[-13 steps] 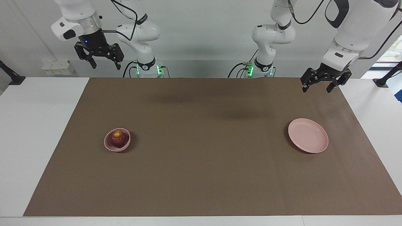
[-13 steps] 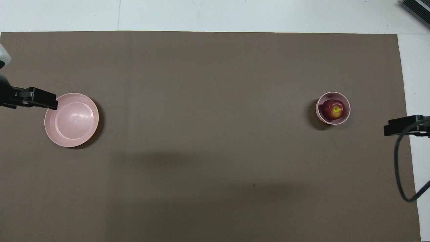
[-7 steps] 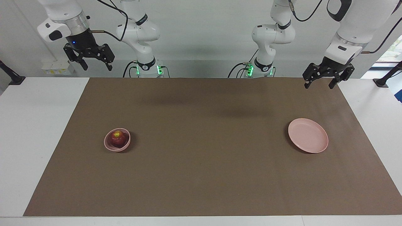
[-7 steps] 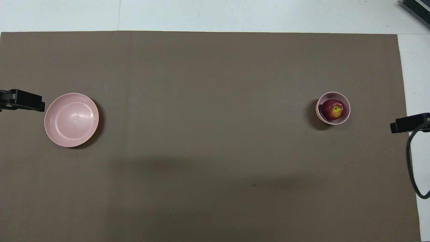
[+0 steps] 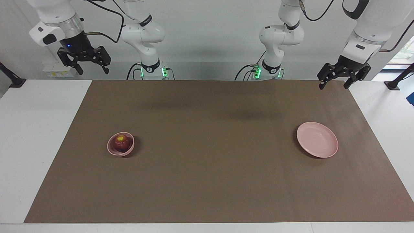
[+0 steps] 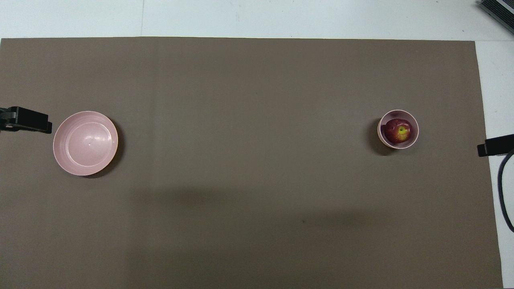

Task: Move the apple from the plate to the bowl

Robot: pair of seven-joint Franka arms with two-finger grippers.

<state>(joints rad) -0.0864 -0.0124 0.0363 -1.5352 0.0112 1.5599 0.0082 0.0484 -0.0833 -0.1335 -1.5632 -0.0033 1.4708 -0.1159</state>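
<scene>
At the robots' end of the scene, taking the mat (image 5: 213,168) as a dial seen from above with twelve pointing away from them, both arms hang raised and idle. The left gripper (image 5: 333,86) is out at nine, over the mat's edge just outside the plate (image 5: 317,139), with its fingers apart and nothing between them. The right gripper (image 5: 93,71) is out at three, over the white table (image 5: 42,129) outside the bowl (image 5: 111,150), also spread and empty. I judge they are parked wide so that neither shades or crowds the crockery.

Midway up the dial, the plate lies bare at nine. The bowl sits at three, well apart from it, and the apple (image 5: 120,142) rests inside it with its yellow patch up, filling most of the hollow. By that lie the move looks done.

Toward twelve there is only brown mat, then a white strip of table. Nothing stands between plate and bowl, and no obstacle is near either gripper
</scene>
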